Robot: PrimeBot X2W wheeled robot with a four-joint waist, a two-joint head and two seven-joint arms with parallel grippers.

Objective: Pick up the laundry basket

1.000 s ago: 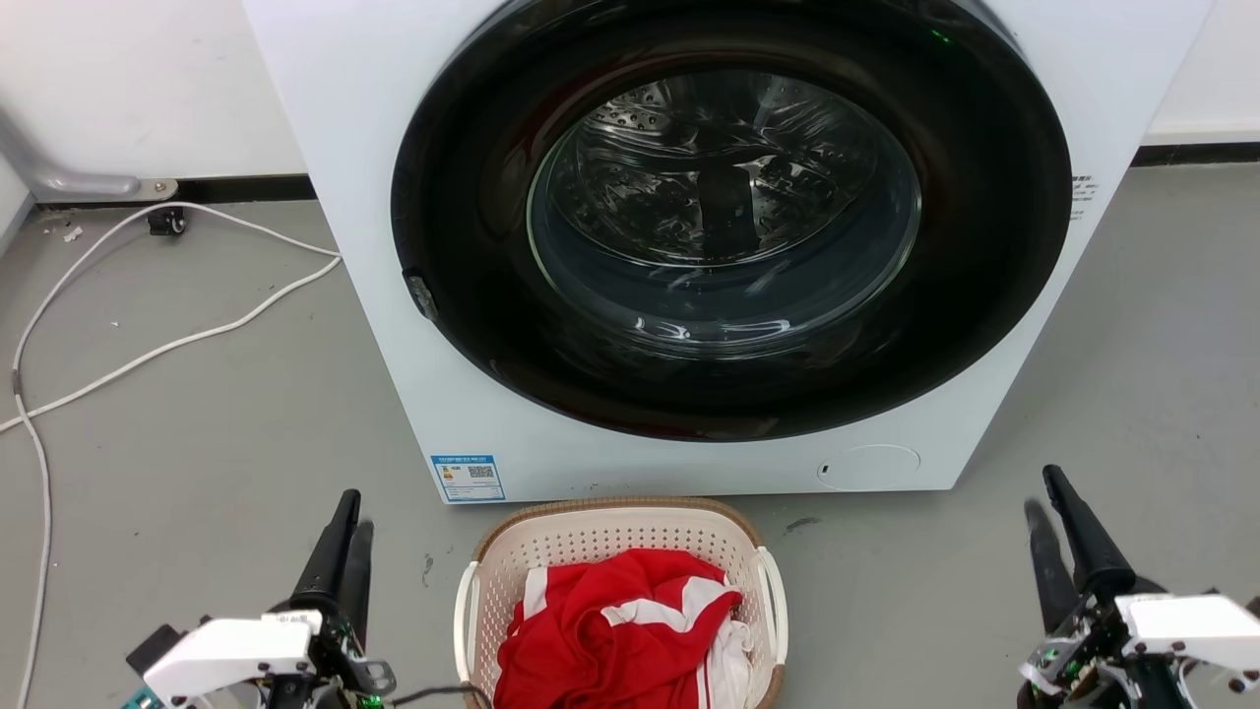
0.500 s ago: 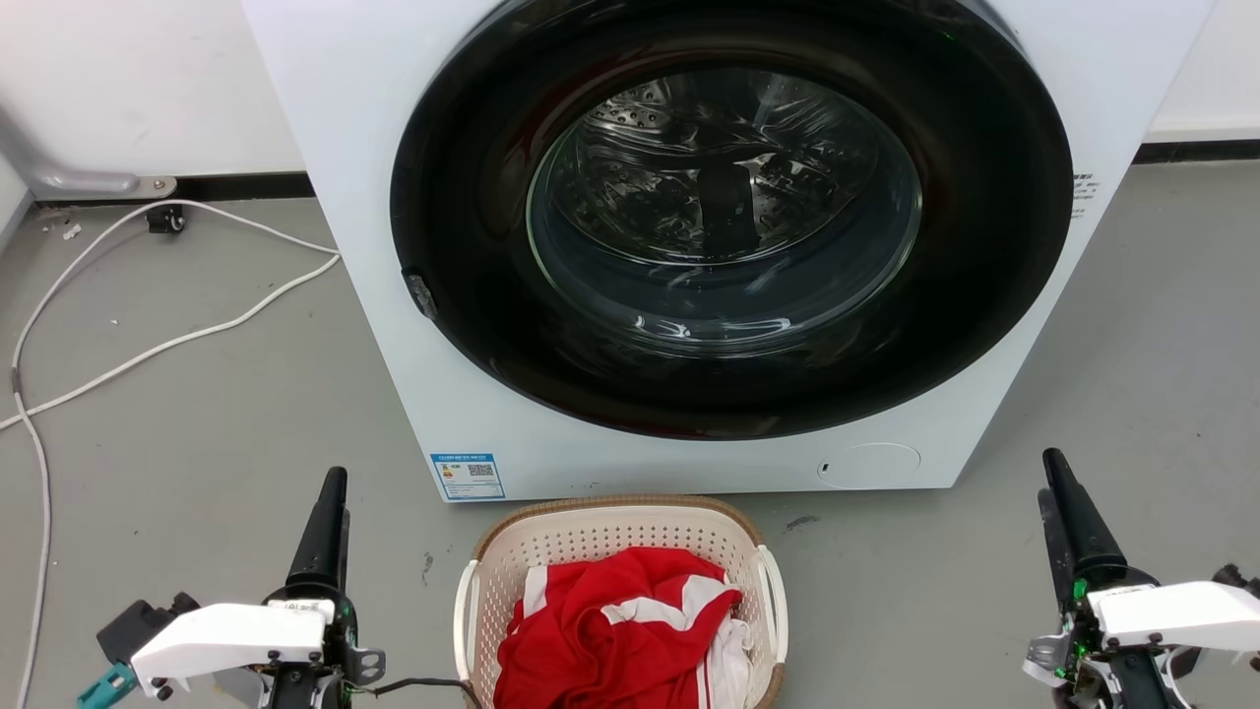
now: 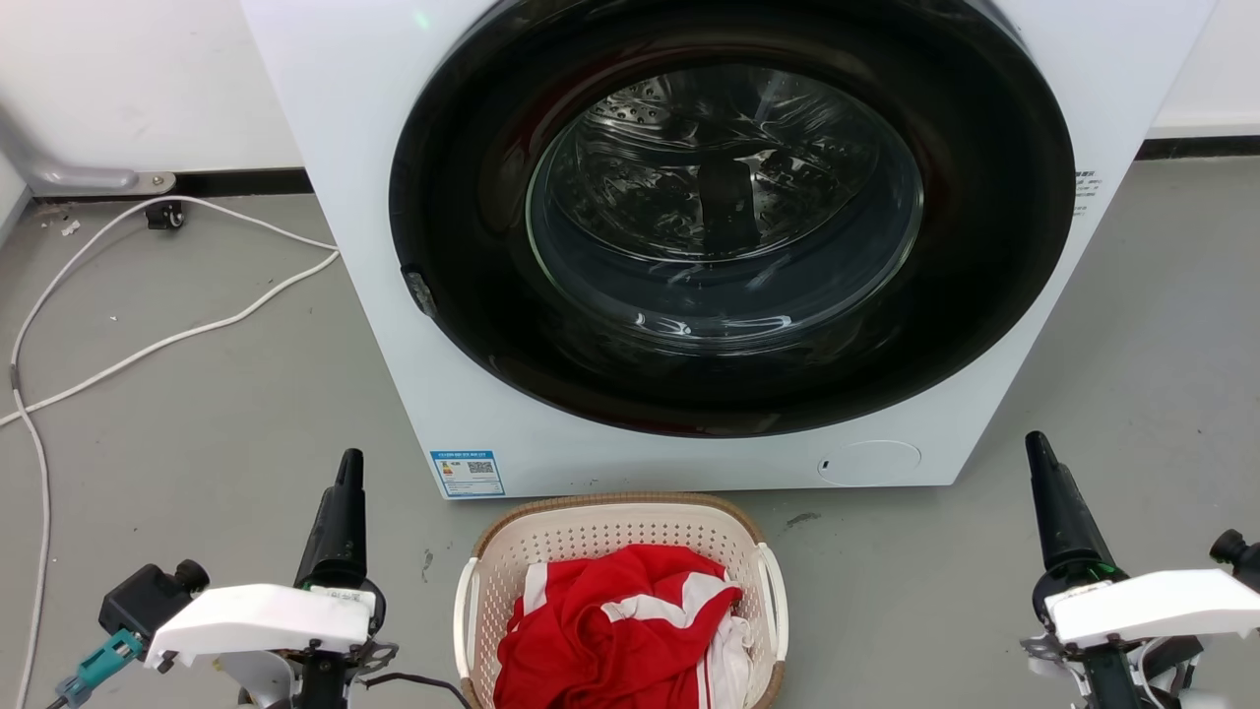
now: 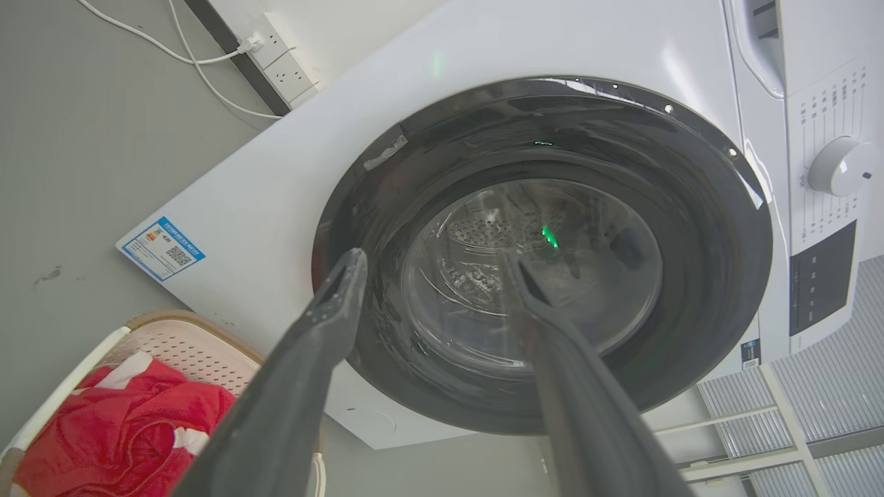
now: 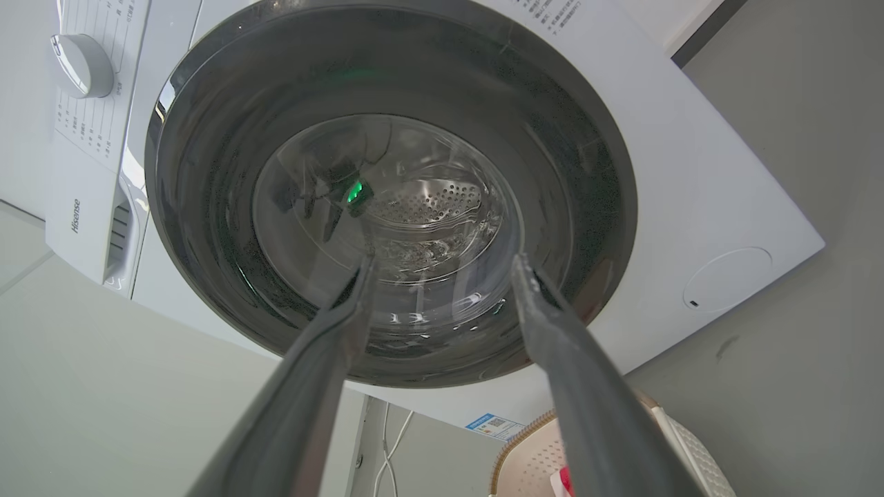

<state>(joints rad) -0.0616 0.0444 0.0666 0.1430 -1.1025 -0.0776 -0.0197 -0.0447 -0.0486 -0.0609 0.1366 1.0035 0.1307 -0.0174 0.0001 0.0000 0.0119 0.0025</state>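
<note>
The left gripper is held with its two dark fingers parted and nothing between them, as is seen in the left wrist view, where they are pointed at the door of the washing machine. The right gripper is likewise spread and empty in the right wrist view. In the head view the left gripper is placed at about 7 o'clock and the right gripper at about 4 o'clock, both over the grey floor with fingers directed toward 12 o'clock. Between them, at 6 o'clock, the laundry basket is set on the floor just in front of the washing machine, with a red and white garment heaped inside. The left gripper is found at the basket's 9 o'clock, near but apart from the left white handle. The right gripper is found at its 3 o'clock, well apart from the right white handle. No contact with the basket is made. The step in hand is judged to be the approach, with the grasp not yet begun. For the next move, both grippers would need to be lowered and brought inward, toward 3 o'clock for the left and 9 o'clock for the right, so that each handle is taken between parted fingers before closing. An even lift by both arms would then be called for, lest the basket be tipped and the garment spilled.
</note>
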